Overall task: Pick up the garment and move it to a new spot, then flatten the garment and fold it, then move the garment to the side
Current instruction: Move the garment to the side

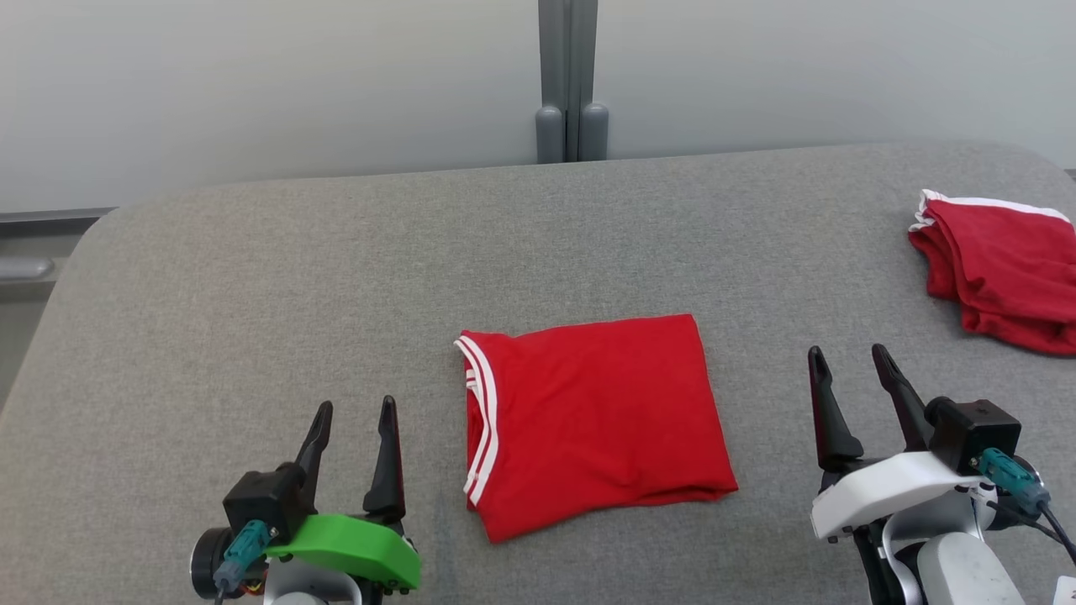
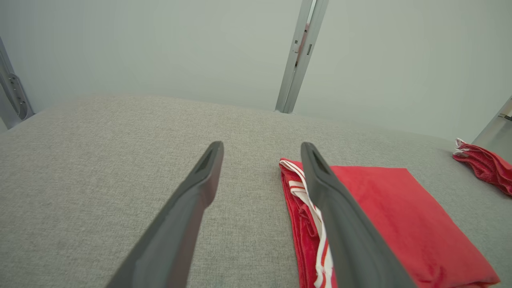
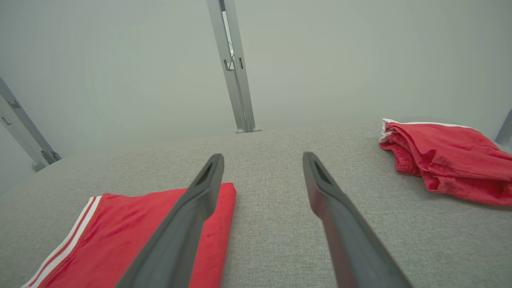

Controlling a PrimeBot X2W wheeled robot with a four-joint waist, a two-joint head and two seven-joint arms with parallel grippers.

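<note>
A red garment [image 1: 593,420] with white stripes along its left edge lies folded into a neat rectangle at the middle of the grey table [image 1: 336,277]. It appears again in the left wrist view [image 2: 400,224] and in the right wrist view [image 3: 132,232]. My left gripper [image 1: 353,416] hovers open to the garment's left, nothing between its fingers. On the garment's right, my right gripper [image 1: 849,357] is open and empty too. Both grippers [image 2: 262,148] [image 3: 262,158] stand apart from the cloth.
A second red garment [image 1: 1000,273] with white trim lies loosely bunched at the table's far right edge, also seen as a red heap [image 3: 444,160] from the right wrist. A grey post [image 1: 570,80] stands behind the table against a pale wall.
</note>
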